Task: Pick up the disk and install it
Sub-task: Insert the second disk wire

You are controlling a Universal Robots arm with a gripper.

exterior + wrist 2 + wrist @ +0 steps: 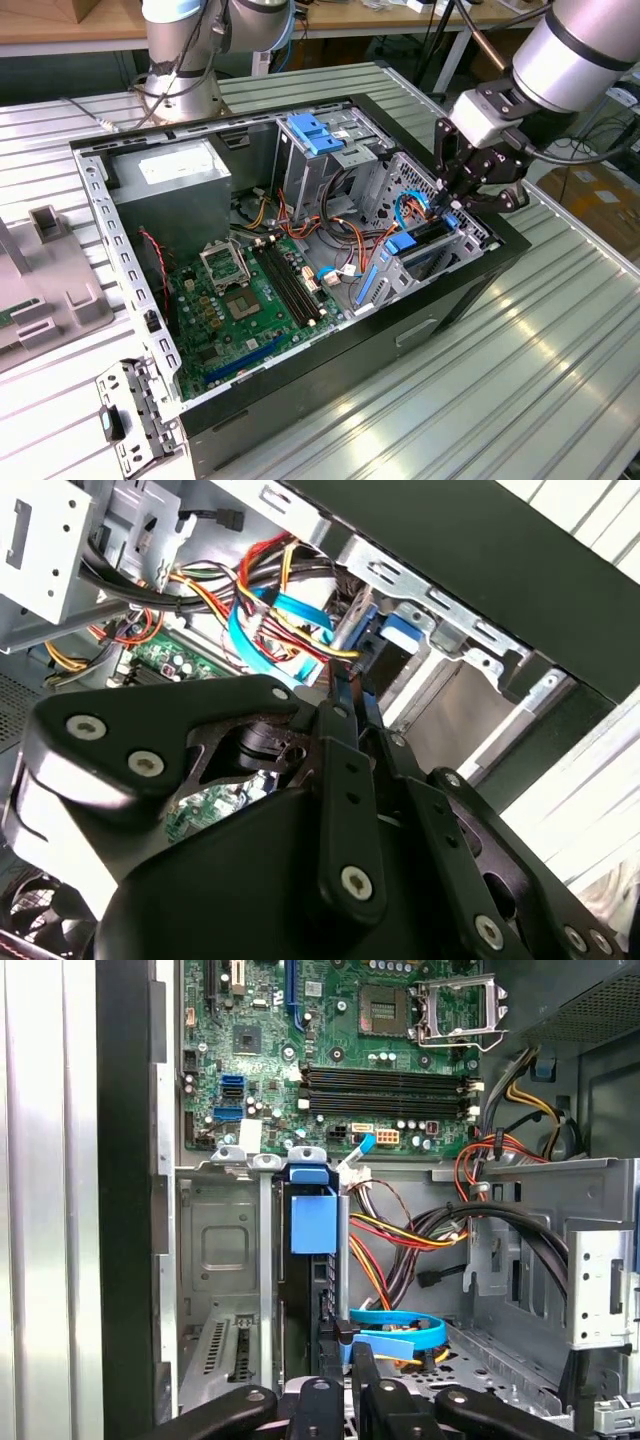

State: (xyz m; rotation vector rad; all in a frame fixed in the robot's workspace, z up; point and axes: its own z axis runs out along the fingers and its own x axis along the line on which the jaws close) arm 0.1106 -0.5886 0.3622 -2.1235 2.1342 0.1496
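Note:
The disk [428, 234] stands on edge in the drive bay at the case's end on the exterior view's right. In the first wrist view its thin dark edge [323, 1285] runs down the bay, with a blue plastic tab [312, 1222] at the far end. My black gripper [447, 205] reaches down into the bay from the exterior view's right. Its narrow fingertips [340, 1348] are shut on the disk's near edge. The second wrist view shows the fingers [345, 690] pinched together over a blue rail [362, 670]. Most of the disk's flat face is hidden by the bay walls.
The open black case [470, 290] holds a green motherboard [235, 300], a grey power-supply box [170, 180] and a drive cage with a light-blue latch [315, 135]. Orange, yellow and blue cables [400, 1332] lie beside the bay. A second arm's base [180, 60] stands behind.

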